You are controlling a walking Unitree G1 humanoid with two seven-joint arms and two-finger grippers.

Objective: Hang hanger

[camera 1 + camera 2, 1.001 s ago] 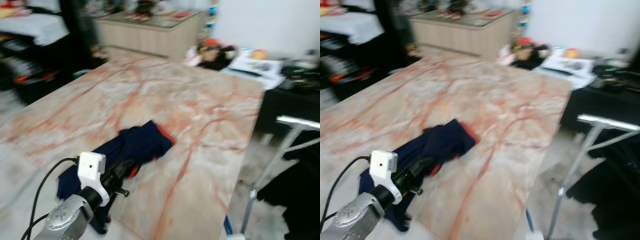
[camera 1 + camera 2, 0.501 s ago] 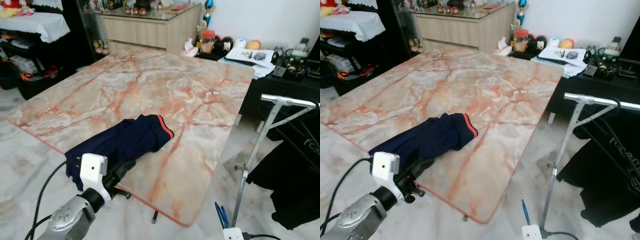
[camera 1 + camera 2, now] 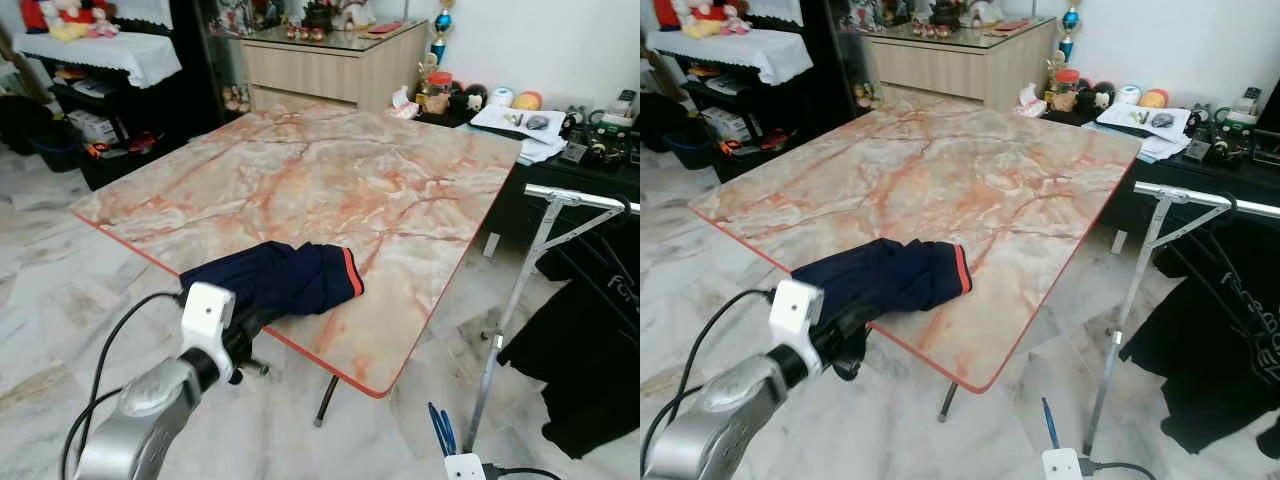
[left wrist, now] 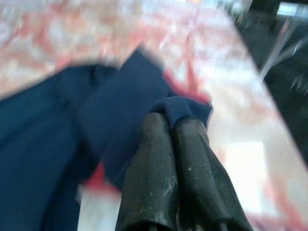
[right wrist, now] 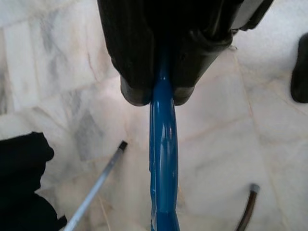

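Note:
A navy garment (image 3: 290, 280) with an orange-trimmed hem lies bunched at the near edge of the marble table (image 3: 330, 170). My left gripper (image 4: 172, 122) is shut on a fold of that cloth, and its arm reaches in from the lower left. My right gripper (image 5: 162, 94) is low at the right, over the tiled floor, shut on a blue plastic hanger (image 5: 162, 168). A tip of the hanger (image 3: 440, 428) pokes up beside the table's near corner. The rest of the hanger is hidden.
A silver drying rack (image 3: 560, 200) stands right of the table, with black clothes (image 3: 590, 370) hanging from it. A wooden cabinet (image 3: 320, 65) and a cluttered low shelf (image 3: 540, 125) line the back. Dark shelving (image 3: 110, 90) stands at the left. Marble floor surrounds the table.
The camera has pulled back from the table and the blur has cleared, so the near edge and floor show. My left gripper stays shut on the garment, which lies at the near edge.

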